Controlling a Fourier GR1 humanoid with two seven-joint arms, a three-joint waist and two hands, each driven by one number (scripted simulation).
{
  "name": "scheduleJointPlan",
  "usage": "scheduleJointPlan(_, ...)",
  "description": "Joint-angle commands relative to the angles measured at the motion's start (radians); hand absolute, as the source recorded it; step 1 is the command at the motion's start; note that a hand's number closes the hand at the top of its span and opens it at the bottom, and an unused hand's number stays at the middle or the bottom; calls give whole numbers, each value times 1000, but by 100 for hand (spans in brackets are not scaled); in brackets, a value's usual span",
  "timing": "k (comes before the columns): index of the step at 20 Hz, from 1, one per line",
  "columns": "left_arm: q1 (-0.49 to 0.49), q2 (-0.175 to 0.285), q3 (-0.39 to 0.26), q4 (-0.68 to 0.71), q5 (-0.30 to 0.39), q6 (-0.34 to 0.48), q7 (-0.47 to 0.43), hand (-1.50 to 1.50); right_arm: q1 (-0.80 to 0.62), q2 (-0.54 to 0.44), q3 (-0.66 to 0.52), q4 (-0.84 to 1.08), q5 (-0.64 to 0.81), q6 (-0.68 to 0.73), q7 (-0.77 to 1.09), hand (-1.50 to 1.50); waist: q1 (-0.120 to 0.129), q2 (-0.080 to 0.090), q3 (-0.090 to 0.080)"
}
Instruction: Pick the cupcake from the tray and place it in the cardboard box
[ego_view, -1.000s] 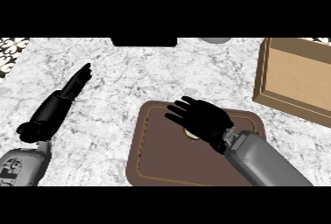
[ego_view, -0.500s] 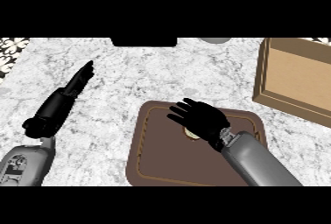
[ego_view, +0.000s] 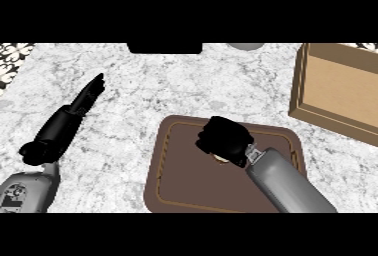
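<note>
One hand (ego_view: 225, 140) curled over cupcake (ego_view: 220, 158)

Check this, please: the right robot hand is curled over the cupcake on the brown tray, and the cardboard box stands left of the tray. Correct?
No: the head view shows the cardboard box right of the tray, not left. The right robot hand is indeed curled over the cupcake on the brown tray.

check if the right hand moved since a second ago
Yes: the right hand barely shifted over the tray, but curled shut round the cupcake.
</note>
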Motion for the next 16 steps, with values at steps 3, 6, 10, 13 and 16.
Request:
scheduleJointPlan(3,38,-15,1,-9,-26,-17,-31,0,-1,48,-16,43,49,-133,-65,150,0,2,1)
scheduleJointPlan(6,29,-27,7,-10,-34,5,-15,0,82,-55,-119,-106,-70,-87,-140,150,-10,0,1)
scheduleJointPlan(10,34,-18,26,-1,-20,5,2,0,262,-184,-264,-170,-250,-61,-236,150,-35,-2,2)
scheduleJointPlan(13,-9,-1,47,51,-22,-13,-21,0,365,-243,-313,-301,-291,-119,-299,150,-32,0,1)
scheduleJointPlan(16,27,-20,18,14,-49,-6,-40,0,363,-274,-387,-437,-342,-93,-318,150,-22,-1,1)
